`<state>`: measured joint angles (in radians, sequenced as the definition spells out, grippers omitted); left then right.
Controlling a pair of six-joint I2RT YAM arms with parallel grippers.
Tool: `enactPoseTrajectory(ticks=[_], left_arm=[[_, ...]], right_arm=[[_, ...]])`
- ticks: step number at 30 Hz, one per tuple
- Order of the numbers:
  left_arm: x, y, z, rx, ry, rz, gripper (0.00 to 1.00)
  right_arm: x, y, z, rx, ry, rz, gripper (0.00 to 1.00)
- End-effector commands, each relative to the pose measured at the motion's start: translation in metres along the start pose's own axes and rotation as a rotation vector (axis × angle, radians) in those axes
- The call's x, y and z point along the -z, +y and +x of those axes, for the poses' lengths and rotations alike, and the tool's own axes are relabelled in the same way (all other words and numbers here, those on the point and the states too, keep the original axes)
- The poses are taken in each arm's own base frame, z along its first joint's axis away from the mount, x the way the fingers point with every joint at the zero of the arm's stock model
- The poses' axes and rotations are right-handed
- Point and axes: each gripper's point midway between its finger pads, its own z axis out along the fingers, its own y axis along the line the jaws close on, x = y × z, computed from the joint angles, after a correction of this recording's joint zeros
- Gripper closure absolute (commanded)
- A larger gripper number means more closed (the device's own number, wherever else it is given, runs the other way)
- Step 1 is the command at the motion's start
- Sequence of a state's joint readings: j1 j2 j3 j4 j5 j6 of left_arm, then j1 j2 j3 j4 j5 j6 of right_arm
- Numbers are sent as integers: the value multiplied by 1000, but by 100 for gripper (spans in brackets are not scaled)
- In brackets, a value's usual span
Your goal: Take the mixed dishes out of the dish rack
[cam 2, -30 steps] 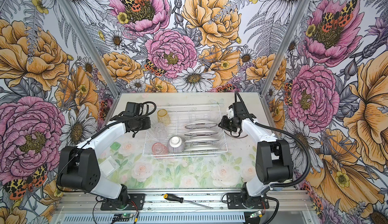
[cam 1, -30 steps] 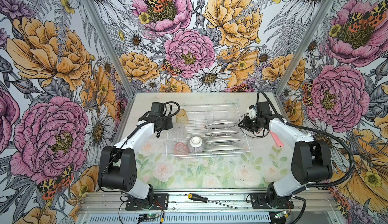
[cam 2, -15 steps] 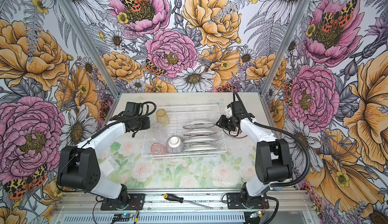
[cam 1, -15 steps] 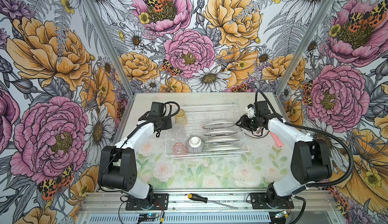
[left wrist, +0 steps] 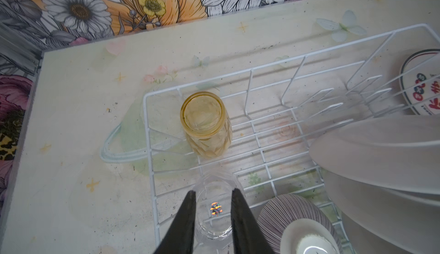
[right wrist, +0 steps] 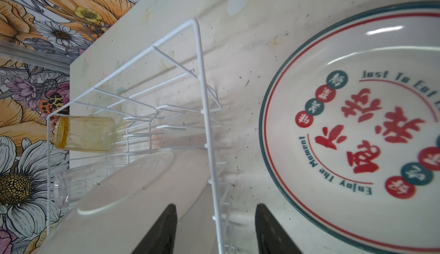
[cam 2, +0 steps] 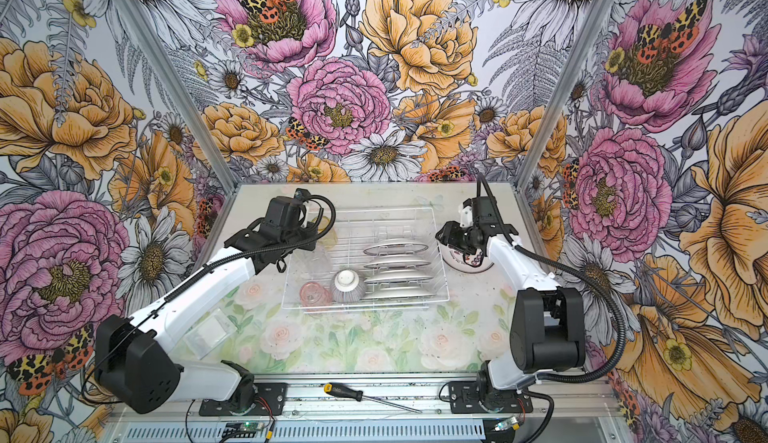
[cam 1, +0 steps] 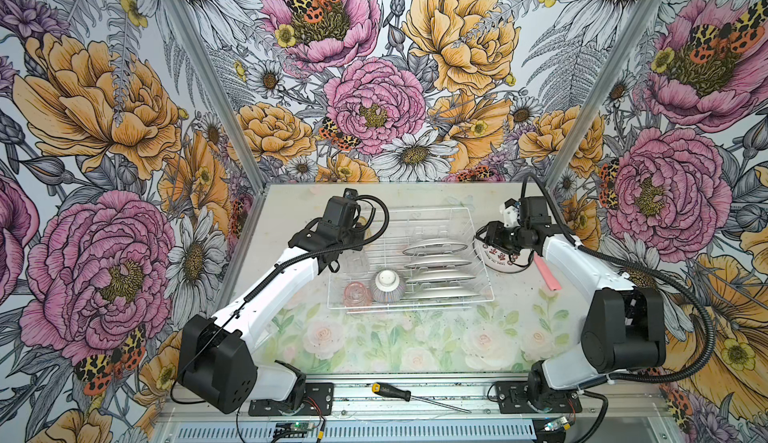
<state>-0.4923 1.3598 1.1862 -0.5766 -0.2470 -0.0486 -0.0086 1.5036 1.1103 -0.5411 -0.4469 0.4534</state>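
The white wire dish rack holds several plates standing on edge. A ribbed greyish-purple bowl sits foot up beside a pink tumbler. A clear tumbler and a yellow tumbler are also in the rack. My left gripper is open, one finger over each side of the clear tumbler. Another plate, with a green rim and red lettering, lies flat on the table right of the rack. My right gripper is open and empty, straddling the rack's right wall.
A screwdriver lies on the front rail. A pink strip lies on the table beside the right arm. A clear flat packet lies under the left arm. Flowered walls close in on three sides.
Both grippers' jaws stand wider apart than a second ago. The left arm has risen; the right arm hasn't shifted much.
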Motion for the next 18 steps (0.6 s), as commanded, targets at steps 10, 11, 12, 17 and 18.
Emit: enactPoseTrajectory(ticks=[10,11,12,17,18], left_arm=[[36,-137,-33,-530,-134,285,63],[34,-146,-31,-546,-118,329,62],[34,-154,-30,-557,-107,365,62],[27,-185,-20,-610,-20,514,58],[26,-190,-18,-624,-8,534,58]], right_arm=[[46,21,-23,64,-118,-46,44],[50,24,-25,69,-128,-49,44],[54,26,-26,75,-136,-52,44],[66,36,-30,94,-159,-66,43],[68,37,-30,97,-162,-68,43]])
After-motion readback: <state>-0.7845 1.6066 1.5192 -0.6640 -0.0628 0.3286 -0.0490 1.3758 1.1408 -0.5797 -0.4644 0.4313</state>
